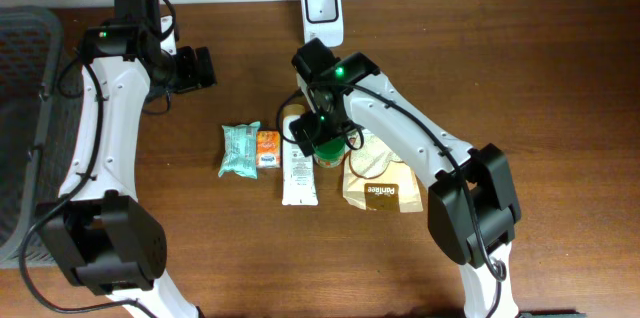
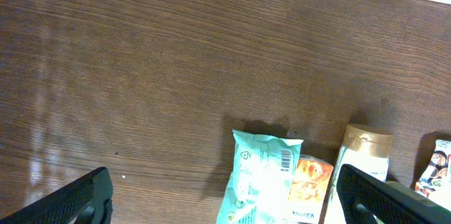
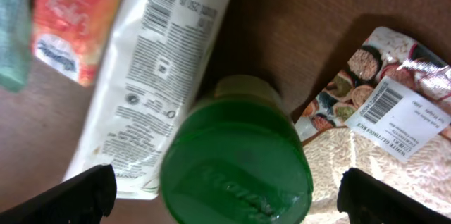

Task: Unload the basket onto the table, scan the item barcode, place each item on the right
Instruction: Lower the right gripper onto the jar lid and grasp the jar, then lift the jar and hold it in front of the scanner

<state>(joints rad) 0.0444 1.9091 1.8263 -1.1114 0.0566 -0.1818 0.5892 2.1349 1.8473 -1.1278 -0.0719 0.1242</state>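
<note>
Closest in, the right fingers (image 3: pixel 77 196) stand wide apart with nothing gripped. The green-lidded jar (image 3: pixel 236 160) sits directly between and below them, upright on the tabletop (image 3: pixel 296 34), with its long axis pointing up at the wrist camera. Mostly the lid shows; it carries raised lettering too blurred to read, and no barcode is visible on the jar from here. Judging by this, the right arm is the one placed to take it, by a straight descent and a squeeze across the lid or body. Touching the jar on one side lies a white tube (image 3: pixel 162 69), flat, its back panel dense with small print beside a figure that looks like 250 ml. On the other side is a grain bag (image 3: pixel 366 160) with a white sticker showing a barcode and a line beginning WHITE. An orange packet (image 3: pixel 70 27) lies just past the tube. Beyond that is a teal packet (image 2: pixel 257 182) with its own barcode and a recycling mark facing up. The left fingers (image 2: pixel 77 199) hover well apart from the row, spread and empty, so that arm is the farther one. Farthest, at the back edge, stands the white scanner (image 1: pixel 322 13), its window facing up, beyond the jar from the right arm's base.
</note>
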